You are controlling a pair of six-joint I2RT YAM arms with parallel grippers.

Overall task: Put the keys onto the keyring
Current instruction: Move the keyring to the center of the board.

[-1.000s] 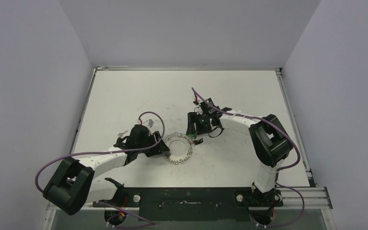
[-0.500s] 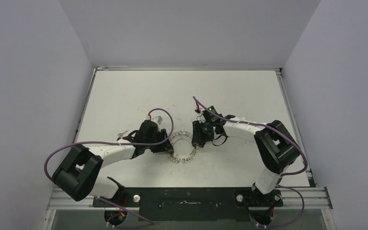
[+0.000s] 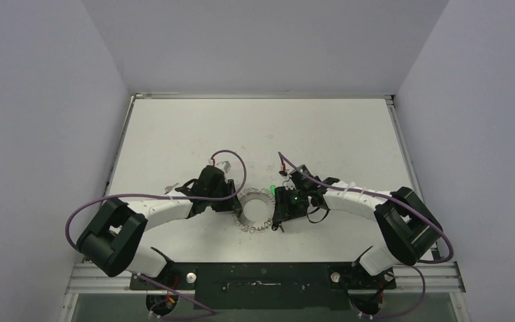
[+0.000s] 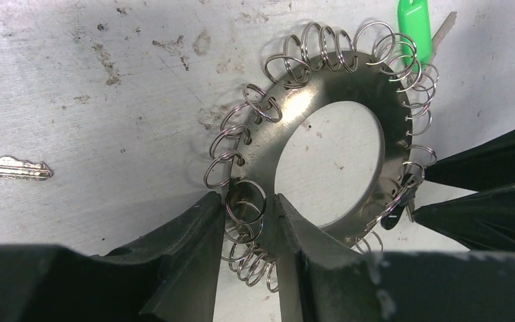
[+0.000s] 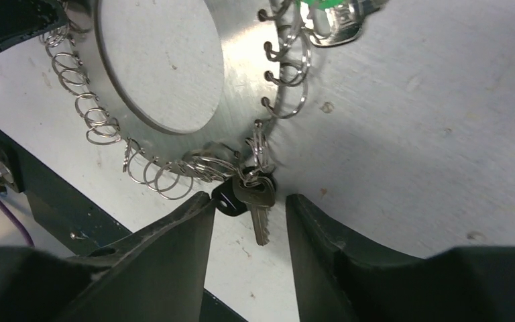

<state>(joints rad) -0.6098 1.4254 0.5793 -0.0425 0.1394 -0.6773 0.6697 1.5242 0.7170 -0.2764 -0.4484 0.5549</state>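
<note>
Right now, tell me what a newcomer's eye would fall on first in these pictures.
The flat silver-grey metal hoop fringed with small wire rings lies at the centre of the scene, and the bright green-headed key at its far-right rim stands out. The left gripper straddles the hoop's left rim, jaws apart, while the right gripper brackets a small silver key at the opposite rim.

Keyring (image 4: 292, 111): silver-grey metal plate, brushed, dull sheen, finely scratched; rim loops of thin bright wire.
Green key (image 4: 414, 27): glossy green plastic head, bare metal blade.
Black-headed key (image 5: 225, 198): smooth black head, slight shine.
Silver key (image 4: 10, 168): bare metal, satin.
Table (image 4: 94, 74): white, matt, scuffed, pitted, stained.
Left gripper fingers (image 4: 181, 268): matt black plastic.
</note>
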